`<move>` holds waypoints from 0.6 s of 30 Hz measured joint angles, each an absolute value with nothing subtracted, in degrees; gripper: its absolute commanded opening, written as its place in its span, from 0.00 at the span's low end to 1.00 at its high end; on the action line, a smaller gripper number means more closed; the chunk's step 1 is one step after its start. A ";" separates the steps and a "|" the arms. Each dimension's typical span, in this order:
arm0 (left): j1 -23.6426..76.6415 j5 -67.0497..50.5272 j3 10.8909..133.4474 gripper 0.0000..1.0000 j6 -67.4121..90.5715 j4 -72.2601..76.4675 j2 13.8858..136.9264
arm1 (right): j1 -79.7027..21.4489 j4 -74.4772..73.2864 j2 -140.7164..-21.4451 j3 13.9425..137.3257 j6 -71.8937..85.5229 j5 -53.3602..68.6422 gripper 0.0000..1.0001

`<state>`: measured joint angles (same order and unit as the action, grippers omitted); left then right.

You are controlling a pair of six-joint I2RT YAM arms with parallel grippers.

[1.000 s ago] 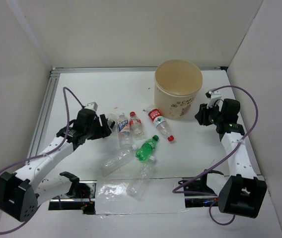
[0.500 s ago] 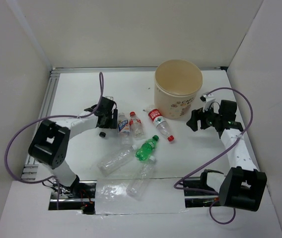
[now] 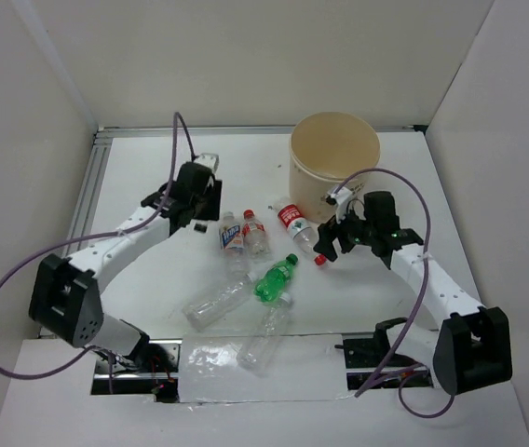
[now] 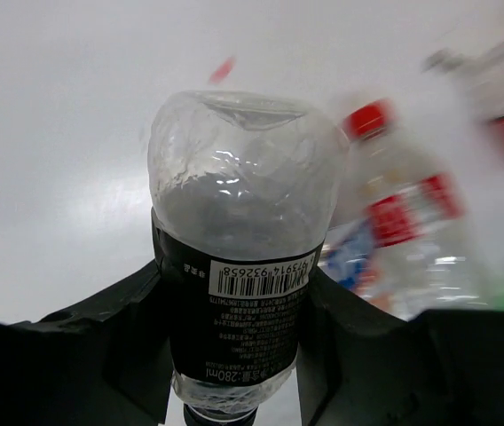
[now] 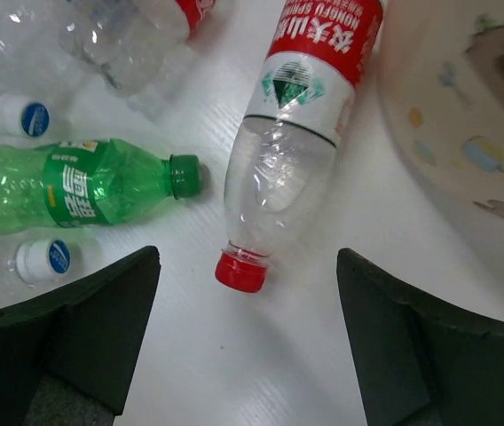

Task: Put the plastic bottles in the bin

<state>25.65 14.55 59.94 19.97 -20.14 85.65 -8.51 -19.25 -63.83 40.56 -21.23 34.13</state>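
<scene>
Right wrist view: my right gripper (image 5: 248, 297) hangs spread wide, gripping nothing, one finger on each side of the cap end of the red-cap bottle (image 5: 292, 169). That bottle lies flat on the table (image 5: 261, 373). Its long axis runs away from the gripper, slanting a bit toward the bin (image 5: 465, 115), cap nearest, base far. The jaws stand roughly across that axis, so I judge a straight drop closes on the neck, and a grab on the body needs a reach forward first. The bin wall is just beside the bottle on the right. The green bottle (image 5: 74, 191) lies off to the left, its cap pointing at the red-cap bottle but not touching it.

Left wrist view: my left gripper (image 4: 234, 324) is clamped on the black-label bottle (image 4: 239, 222), base pointing outward.

Top view: the left arm is well apart from the bin, which lies off to its right. The right arm is the nearer one.
</scene>
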 measured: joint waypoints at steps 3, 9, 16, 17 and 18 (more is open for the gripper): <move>28.14 11.33 69.78 0.22 19.20 -19.99 82.30 | -14.15 -15.44 -63.83 37.41 -19.81 28.25 0.91; 33.34 4.25 91.13 0.24 18.33 -10.83 87.42 | -19.51 -7.92 -63.86 33.08 -15.90 17.08 1.00; 38.39 -1.37 116.31 0.46 19.75 -1.10 110.24 | -20.78 -2.44 -63.88 30.26 -14.61 11.27 1.00; 38.98 -1.63 118.80 0.54 20.05 -0.84 113.23 | -20.78 -1.98 -63.92 30.20 -14.57 10.87 1.00; 39.38 -1.69 120.57 0.62 20.40 -0.67 115.59 | -20.78 -1.48 -63.94 30.13 -14.57 10.63 1.00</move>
<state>39.38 -1.69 120.57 20.40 -0.67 115.59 -20.78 -1.48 -63.94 30.13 -14.57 10.63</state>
